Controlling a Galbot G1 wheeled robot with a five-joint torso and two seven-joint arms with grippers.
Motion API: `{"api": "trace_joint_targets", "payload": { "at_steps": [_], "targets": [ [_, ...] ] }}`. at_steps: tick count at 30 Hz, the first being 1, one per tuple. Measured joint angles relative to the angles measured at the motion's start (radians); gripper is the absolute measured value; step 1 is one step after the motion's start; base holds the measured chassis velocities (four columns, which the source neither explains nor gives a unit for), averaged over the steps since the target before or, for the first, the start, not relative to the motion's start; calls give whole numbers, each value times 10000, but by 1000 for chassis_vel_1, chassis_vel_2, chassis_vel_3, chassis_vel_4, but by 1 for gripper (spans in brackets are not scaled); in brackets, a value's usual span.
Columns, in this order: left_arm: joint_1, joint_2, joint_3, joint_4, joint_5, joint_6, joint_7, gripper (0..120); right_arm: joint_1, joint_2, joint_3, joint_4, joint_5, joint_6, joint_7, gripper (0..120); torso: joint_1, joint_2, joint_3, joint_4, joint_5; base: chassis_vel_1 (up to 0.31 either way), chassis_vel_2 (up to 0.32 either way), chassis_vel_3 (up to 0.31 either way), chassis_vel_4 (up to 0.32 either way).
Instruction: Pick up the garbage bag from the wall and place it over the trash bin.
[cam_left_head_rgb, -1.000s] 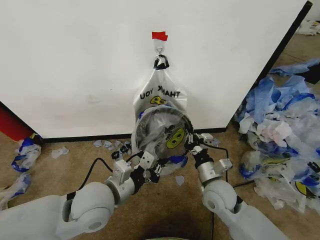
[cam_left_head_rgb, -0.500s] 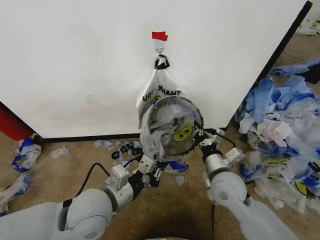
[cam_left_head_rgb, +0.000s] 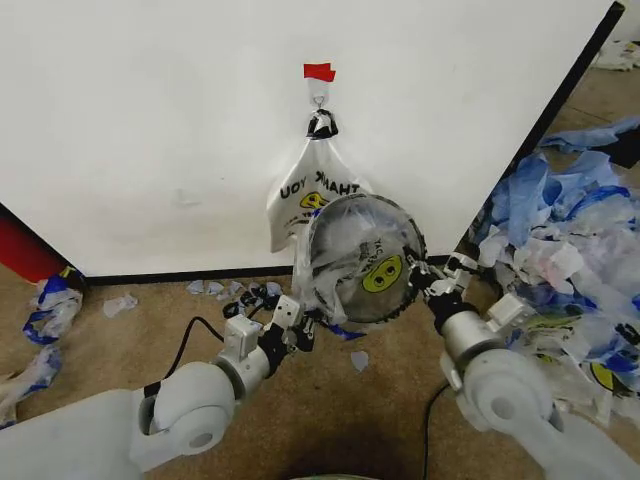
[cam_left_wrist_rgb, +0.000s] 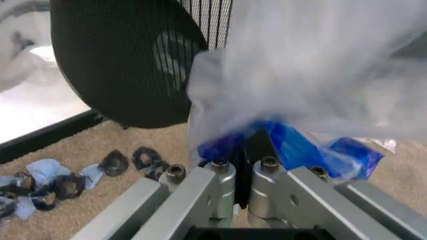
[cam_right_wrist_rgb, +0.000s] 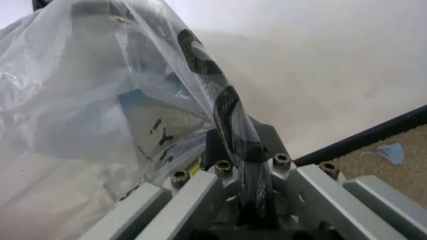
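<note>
A second smiley bag (cam_left_head_rgb: 312, 190) hangs on the wall (cam_left_head_rgb: 150, 120) hook under red tape (cam_left_head_rgb: 319, 71), just behind the trash bin (cam_left_head_rgb: 362, 258). Blue-white plastic scraps (cam_left_head_rgb: 560, 250) crowd its right; bare floor lies below. The bin is lifted and tilted, the garbage bag (cam_left_head_rgb: 335, 262) draped over it. The right gripper (cam_left_head_rgb: 440, 282) clamps the bin's rim; the left gripper (cam_left_head_rgb: 300, 325) pinches the bag's blue trim.

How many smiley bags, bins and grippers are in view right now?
Smiley bags: 2, the garbage bag over the bin, and the hanging bag on the wall
Trash bin: 1
Grippers: 2, left gripper and right gripper
Total: 5
</note>
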Motion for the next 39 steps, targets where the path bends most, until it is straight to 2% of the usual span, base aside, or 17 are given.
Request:
{"api": "trace_joint_targets", "payload": {
  "at_steps": [10, 20, 25, 27, 32, 36, 38, 39],
  "targets": [
    [63, -260, 31, 343, 28, -27, -26, 0, 6, -219, 319, 449, 671, -178, 285, 0, 0, 0, 0, 1, 0, 0, 0, 0, 0],
    [-95, -843, 60, 1065, 66, -199, -64, 2, -18, -218, 440, 689, 976, -272, 516, 0, 0, 0, 0, 0, -1, 0, 0, 0, 0],
    [-83, -1038, 182, 1571, 374, -366, -43, 15, 15, -212, 461, 716, 1054, -320, 630, 0, 0, 0, 0, 0, -2, 0, 0, 0, 0],
    [-65, -1044, 208, 1647, 454, -395, -35, 16, 26, -205, 463, 716, 1059, -325, 633, 0, 0, 0, 0, 0, -1, 0, 0, 0, 0],
    [-39, -1192, 255, 2056, 830, -489, 11, 38, 59, -129, 463, 716, 1108, -363, 701, 0, 0, 0, 0, 0, -2, 0, 0, 0, 0],
    [-31, -1305, 291, 2294, 1091, -583, 42, 47, 47, -104, 482, 716, 1145, -385, 793, 0, 0, 0, 0, -1, -1, 0, 0, 0, 0],
    [19, -1431, 290, 2405, 1171, -781, 51, 58, 20, -89, 535, 729, 1188, -401, 836, 0, 0, 0, 0, 1, 0, 0, 0, 0, 0],
    [19, -1431, 290, 2405, 1171, -781, 51, 58, 20, -89, 535, 729, 1188, -401, 836, 0, 0, 0, 0, 1, 0, 0, 0, 0, 0]
  ]
}}
